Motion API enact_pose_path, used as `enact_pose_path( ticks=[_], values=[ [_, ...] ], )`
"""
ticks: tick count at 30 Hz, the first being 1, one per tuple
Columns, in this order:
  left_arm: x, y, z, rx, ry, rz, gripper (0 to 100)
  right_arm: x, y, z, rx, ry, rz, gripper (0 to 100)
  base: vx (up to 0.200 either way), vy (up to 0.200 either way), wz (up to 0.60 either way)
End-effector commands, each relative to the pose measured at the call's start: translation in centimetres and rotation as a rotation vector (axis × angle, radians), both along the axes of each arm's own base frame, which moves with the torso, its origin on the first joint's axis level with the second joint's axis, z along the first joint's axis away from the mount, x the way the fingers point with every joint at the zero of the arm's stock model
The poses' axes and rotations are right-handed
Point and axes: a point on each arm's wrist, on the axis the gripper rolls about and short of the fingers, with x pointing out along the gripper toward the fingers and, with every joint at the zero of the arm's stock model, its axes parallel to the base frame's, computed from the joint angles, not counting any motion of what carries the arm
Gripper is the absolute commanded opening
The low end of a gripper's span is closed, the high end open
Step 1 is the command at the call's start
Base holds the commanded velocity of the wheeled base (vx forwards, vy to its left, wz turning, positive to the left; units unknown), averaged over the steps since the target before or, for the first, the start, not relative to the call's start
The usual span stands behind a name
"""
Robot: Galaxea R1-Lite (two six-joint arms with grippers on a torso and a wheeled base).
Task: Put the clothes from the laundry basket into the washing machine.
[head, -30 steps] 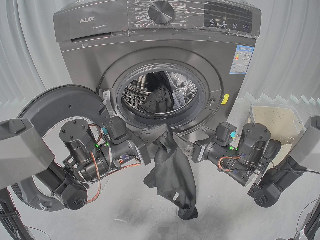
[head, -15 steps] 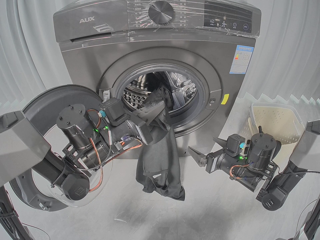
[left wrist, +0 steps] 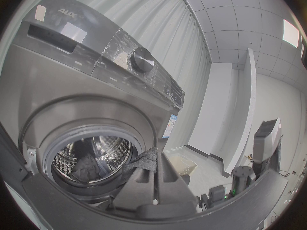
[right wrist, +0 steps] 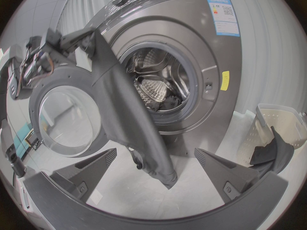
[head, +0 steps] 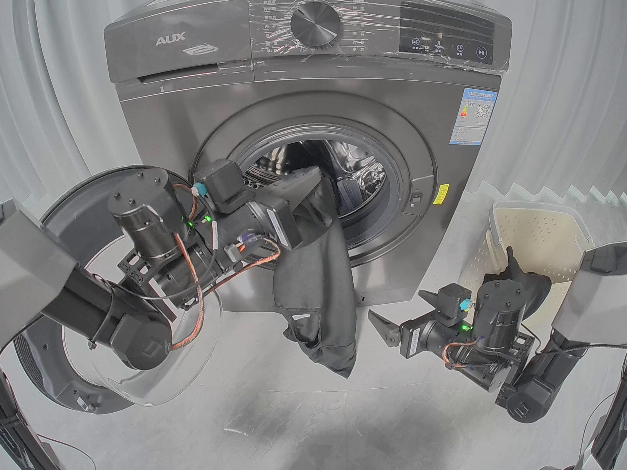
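Lifted to the round steel drum (head: 356,164): left pincer (head: 309,177), clamped on limp black garment (head: 320,275).
Dropped lower beside cream perforated basket (head: 545,233): right pincer (head: 396,303), spread wide.

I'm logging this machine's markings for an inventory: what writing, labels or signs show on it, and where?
Brand logo, top left panel of the washing machine: legible, left unquoted here.
Print ringing the dial: too small to read.
Icons on the control panel, top right: too small.
Blue-edged label, upper right front: print too small.
Yellow sticker right of the door opening: nothing readable.
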Motion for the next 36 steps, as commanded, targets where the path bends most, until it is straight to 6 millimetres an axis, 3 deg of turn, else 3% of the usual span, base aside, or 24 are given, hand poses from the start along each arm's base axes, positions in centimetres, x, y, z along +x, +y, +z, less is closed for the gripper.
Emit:
enact_pose_path(
  ticks=[1,8,21,28,36],
  values=[
    [0.1,0.0,1.6,-0.027,-0.038,0.009,0,-0.6,0.7,-1.4,-0.029,0.044,0.034,100,0.000,0.000,0.00],
    [0.6,-0.3,3.0,-0.050,-0.061,0.029,0,-0.9,2.3,-3.8,-0.057,0.090,0.103,100,0.000,0.000,0.00],
    [0.7,-0.4,2.8,-0.034,-0.045,0.029,0,0.7,3.8,-8.2,-0.061,0.109,0.142,100,0.000,0.000,0.00],
    [0.9,-0.3,2.8,-0.025,-0.032,0.052,0,1.8,4.8,-9.2,-0.052,0.093,0.135,100,0.000,0.000,0.00],
    [1.2,-0.6,4.3,-0.045,-0.060,0.052,0,3.7,5.8,-10.2,-0.029,0.060,0.134,100,0.000,0.000,0.00]
  ],
)
